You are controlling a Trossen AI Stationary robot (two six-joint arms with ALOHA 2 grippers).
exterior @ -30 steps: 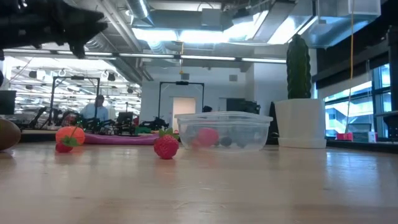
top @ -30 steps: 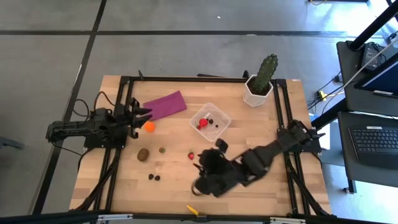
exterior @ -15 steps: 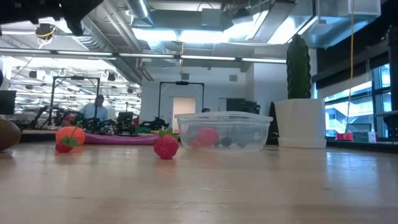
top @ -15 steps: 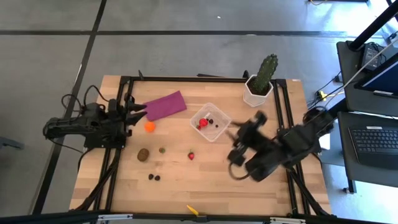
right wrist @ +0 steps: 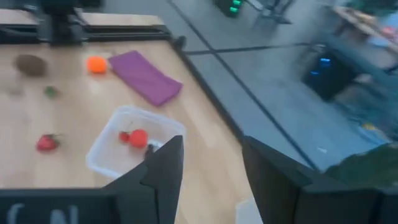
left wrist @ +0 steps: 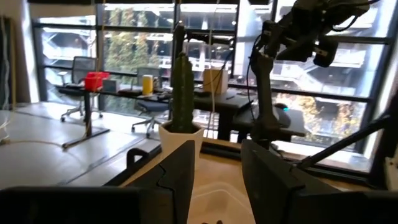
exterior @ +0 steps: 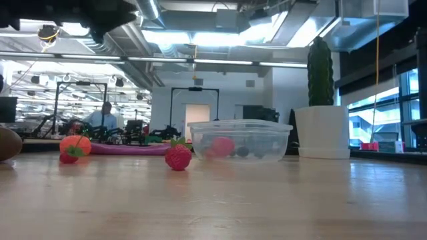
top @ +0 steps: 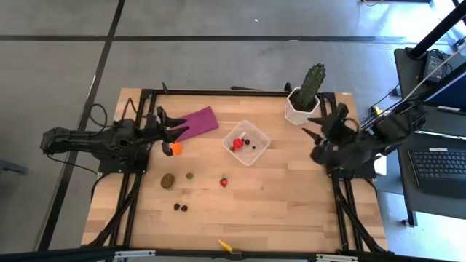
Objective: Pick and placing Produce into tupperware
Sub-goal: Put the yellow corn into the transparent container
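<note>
The clear tupperware (top: 246,143) stands on the table's middle with a red strawberry (top: 238,144) and dark berries inside. Loose produce lies on the wood: an orange ball (top: 175,148), a brown kiwi (top: 168,180), a small green piece (top: 190,175), a strawberry (top: 223,181), two dark berries (top: 180,207) and a yellow piece (top: 225,246) at the near edge. My left gripper (top: 173,124) hovers open above the orange ball, empty (left wrist: 217,180). My right gripper (top: 314,142) hangs open and empty (right wrist: 211,180) by the table's right edge, raised, looking toward the tupperware (right wrist: 134,146).
A purple cloth (top: 193,122) lies flat at the far left, beside my left gripper. A cactus in a white pot (top: 306,93) stands at the far right corner, close to my right arm. Bare wood lies between the tupperware and the right edge.
My right gripper has swept from the near middle of the table, past the tupperware's right side, to the right edge, rising and turning as it went. My left gripper has risen a little over the orange ball. No produce has moved.
</note>
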